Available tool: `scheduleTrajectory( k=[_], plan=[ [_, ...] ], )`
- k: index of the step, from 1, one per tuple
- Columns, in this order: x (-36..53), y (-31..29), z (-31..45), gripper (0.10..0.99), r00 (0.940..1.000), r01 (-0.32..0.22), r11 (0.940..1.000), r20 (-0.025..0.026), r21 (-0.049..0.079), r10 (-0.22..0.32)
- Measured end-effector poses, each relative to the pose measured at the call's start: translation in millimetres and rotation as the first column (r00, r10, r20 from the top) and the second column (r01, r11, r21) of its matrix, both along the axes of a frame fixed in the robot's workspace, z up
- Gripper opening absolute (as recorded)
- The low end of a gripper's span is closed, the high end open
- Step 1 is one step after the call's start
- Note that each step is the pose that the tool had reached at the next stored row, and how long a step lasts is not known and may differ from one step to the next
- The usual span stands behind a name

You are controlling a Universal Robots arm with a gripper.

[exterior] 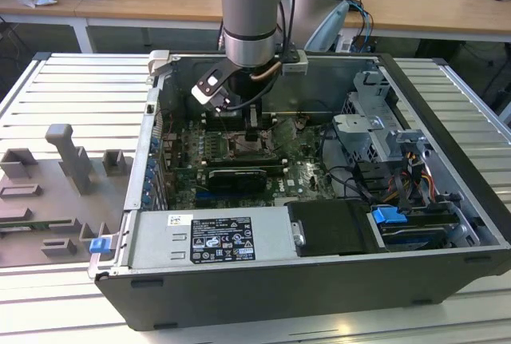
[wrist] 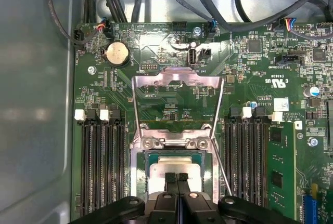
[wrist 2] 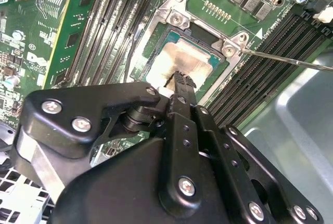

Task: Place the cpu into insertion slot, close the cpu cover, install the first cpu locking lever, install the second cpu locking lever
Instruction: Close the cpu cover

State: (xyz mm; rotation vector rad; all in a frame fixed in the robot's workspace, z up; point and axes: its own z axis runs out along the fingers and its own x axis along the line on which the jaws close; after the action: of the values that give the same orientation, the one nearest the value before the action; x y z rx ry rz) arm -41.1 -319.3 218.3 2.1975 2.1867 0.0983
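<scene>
Two fingertips of my hand [wrist: 177,177] are pressed together with no gap between them, and they clamp on nothing. In both wrist views the closed tips hang right over the near edge of the cpu [wrist: 161,168]; I cannot tell whether they touch its face. The cpu lies flat and square inside the insertion slot [wrist: 139,174], its pale face smeared and its green border showing along the sides. The cpu cover [wrist: 177,77] is not closed: it stands swung open on its hinge at the far edge of the slot, and the green board shows through its cut-out window. One thin lever rod [wrist: 221,169] runs slanting beside the slot, free of the cover, close to the long black memory slots [wrist: 99,161] that flank the socket on both sides. A round coin battery [wrist: 117,54] sits farther off on the board, near the black cables. In the exterior view my hand [exterior: 251,132] reaches down into the open computer case [exterior: 263,296], which lies on the ribbed metal counter [exterior: 48,312], with grey fixture blocks [exterior: 68,156] on the exterior view's left.
</scene>
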Motion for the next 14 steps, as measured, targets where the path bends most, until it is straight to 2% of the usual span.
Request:
scheduleTrajectory(
  k=[10,14],
  plan=[
    [1.9,0.0,1.7,0.106,1.0,0.0,1.0,-0.0002,0.001,0.0],
    [2.0,0.0,16.4,0.106,1.0,0.0,1.0,0.0,0.001,0.0]
  ],
)
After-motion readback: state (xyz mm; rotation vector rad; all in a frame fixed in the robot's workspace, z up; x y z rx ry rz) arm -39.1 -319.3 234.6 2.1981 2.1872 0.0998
